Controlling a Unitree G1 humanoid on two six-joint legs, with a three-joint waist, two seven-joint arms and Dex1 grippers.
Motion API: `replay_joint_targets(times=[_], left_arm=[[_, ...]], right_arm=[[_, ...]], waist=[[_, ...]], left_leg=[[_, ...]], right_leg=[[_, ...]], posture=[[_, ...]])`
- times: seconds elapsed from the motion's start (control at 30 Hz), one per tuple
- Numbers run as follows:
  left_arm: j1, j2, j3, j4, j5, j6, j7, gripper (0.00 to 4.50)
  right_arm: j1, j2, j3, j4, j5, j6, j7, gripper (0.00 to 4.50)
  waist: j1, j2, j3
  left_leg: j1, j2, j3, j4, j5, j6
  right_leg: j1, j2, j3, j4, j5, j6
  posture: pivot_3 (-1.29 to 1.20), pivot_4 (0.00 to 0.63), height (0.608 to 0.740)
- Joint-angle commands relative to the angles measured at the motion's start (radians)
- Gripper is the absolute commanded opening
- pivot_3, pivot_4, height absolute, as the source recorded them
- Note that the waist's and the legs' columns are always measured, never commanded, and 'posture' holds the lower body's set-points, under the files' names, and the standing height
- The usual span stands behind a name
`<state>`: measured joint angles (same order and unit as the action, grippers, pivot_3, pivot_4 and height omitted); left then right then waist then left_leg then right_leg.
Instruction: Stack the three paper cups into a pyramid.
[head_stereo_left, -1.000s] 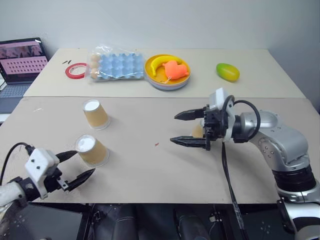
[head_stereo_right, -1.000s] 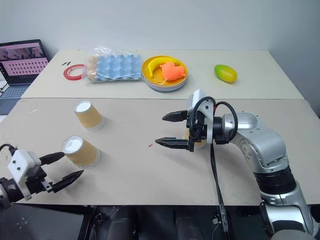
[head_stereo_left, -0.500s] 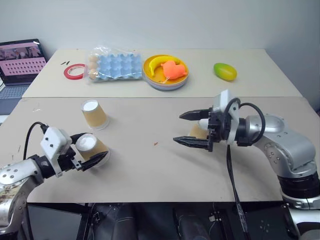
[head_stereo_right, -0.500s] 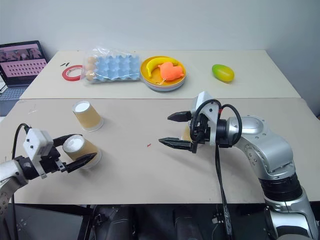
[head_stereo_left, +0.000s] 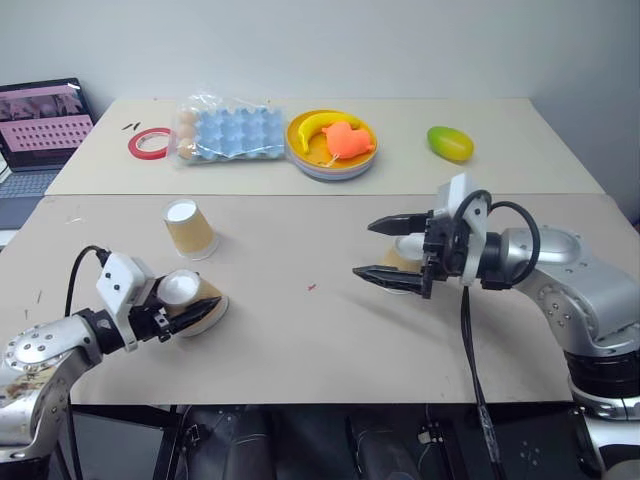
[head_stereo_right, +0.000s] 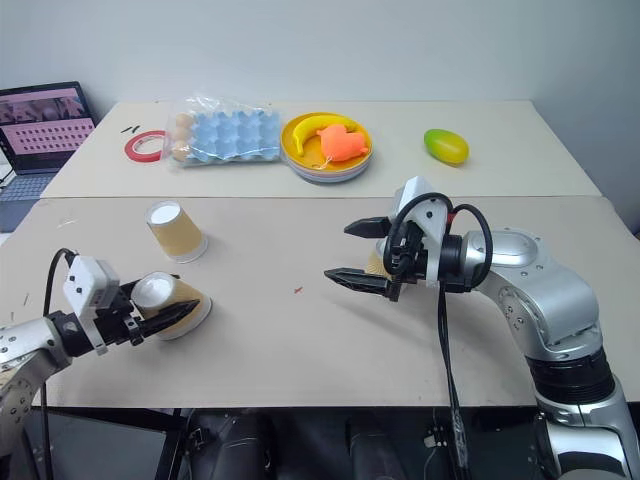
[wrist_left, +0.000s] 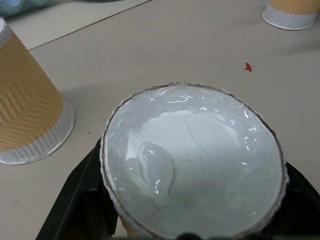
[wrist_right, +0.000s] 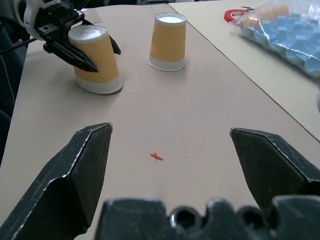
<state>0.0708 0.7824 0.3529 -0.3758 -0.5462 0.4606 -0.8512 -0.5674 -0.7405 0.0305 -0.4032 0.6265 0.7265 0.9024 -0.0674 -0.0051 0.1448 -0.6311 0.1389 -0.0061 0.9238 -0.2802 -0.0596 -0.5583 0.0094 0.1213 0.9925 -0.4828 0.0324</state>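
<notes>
You have the near paper cup (head_stereo_left: 190, 300) clamped in the left gripper (head_stereo_left: 180, 312); the right gripper's (head_stereo_left: 385, 250) fingers stand wide. Next, carry it beside another cup.

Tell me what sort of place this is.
Probably a robot lab or test room: plain tables holding practice props like paper cups and an egg tray, with a laptop alongside.

- Even, bright indoor light from overhead; head views sharp, no motion blur
- Soft, faint shadows under the upside-down tan ribbed paper cups (head_stereo_left: 189, 228) on the beige matte tabletop (head_stereo_left: 300, 330)
- Left wrist view: glare patches on near cup's glossy white bottom (wrist_left: 192, 160)
- Right wrist view: black fingers (wrist_right: 75, 172) close and soft
</notes>
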Motion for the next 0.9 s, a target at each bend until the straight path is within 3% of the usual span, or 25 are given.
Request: replay_joint_targets(times=[0.03,0.13,0.3,0.53,0.7,0.73,0.8,0.9], left_arm=[[-0.065,-0.009,-0.032,-0.020,0.006,-0.022,0.013,3.08],[-0.249,-0.068,-0.148,-0.006,-0.006,0.002,0.031,3.08],[-0.510,-0.254,-0.371,0.082,0.040,0.012,0.052,3.08],[-0.580,-0.359,-0.519,0.261,0.153,-0.046,0.036,3.08],[-0.582,-0.352,-0.553,0.332,0.201,-0.071,-0.008,3.08],[-0.581,-0.354,-0.546,0.334,0.195,-0.074,-0.017,3.71],[-0.585,-0.365,-0.530,0.334,0.195,-0.103,-0.019,4.40],[-0.601,-0.374,-0.498,0.295,0.160,-0.099,-0.022,4.46]], right_arm=[[-0.006,-0.005,-0.021,-0.018,-0.012,-0.005,-0.019,4.50],[-0.015,0.001,-0.026,-0.005,-0.026,-0.007,-0.037,4.50],[-0.022,0.001,-0.031,0.004,-0.036,-0.002,-0.058,4.50],[-0.005,-0.009,-0.045,-0.037,-0.022,0.020,-0.083,4.50],[0.016,-0.022,-0.088,-0.083,-0.002,0.049,-0.117,4.50],[0.018,-0.022,-0.092,-0.086,0.001,0.053,-0.122,4.50],[0.023,-0.020,-0.095,-0.091,0.001,0.056,-0.128,4.50],[0.023,-0.013,-0.093,-0.084,-0.001,0.053,-0.134,4.50]], waist=[[0.003,0.000,0.000],[0.015,0.000,0.000],[0.032,0.000,0.000],[0.013,0.000,0.000],[0.019,0.000,0.000],[0.020,0.000,0.000],[0.021,0.000,0.000],[0.022,0.000,0.000]], left_leg=[[0.000,0.000,0.000,0.000,0.000,0.000],[0.000,0.000,0.000,0.001,0.000,0.000],[0.000,-0.001,-0.001,0.004,0.001,0.000],[0.005,-0.001,-0.002,0.002,0.001,0.003],[0.008,-0.001,-0.002,0.002,0.002,0.005],[0.008,-0.002,-0.002,0.002,0.002,0.005],[0.009,-0.002,-0.002,0.002,0.002,0.005],[0.008,-0.001,-0.002,0.002,0.002,0.005]], right_leg=[[0.001,0.000,0.000,0.000,0.000,0.000],[0.001,0.000,0.000,0.000,0.000,0.000],[0.009,0.000,-0.001,-0.001,0.002,0.003],[0.013,0.001,0.000,-0.001,0.001,0.003],[0.015,0.001,0.000,0.000,0.001,0.003],[0.016,0.001,0.000,0.000,0.001,0.003],[0.016,0.001,0.000,0.000,0.001,0.003],[0.016,0.001,0.000,-0.001,0.001,0.003]], posture=[[0.00,0.150,0.641],[0.00,0.150,0.641],[0.00,0.150,0.641],[0.00,0.150,0.641],[0.00,0.150,0.641],[0.00,0.150,0.641],[0.00,0.150,0.641],[0.00,0.150,0.641]])
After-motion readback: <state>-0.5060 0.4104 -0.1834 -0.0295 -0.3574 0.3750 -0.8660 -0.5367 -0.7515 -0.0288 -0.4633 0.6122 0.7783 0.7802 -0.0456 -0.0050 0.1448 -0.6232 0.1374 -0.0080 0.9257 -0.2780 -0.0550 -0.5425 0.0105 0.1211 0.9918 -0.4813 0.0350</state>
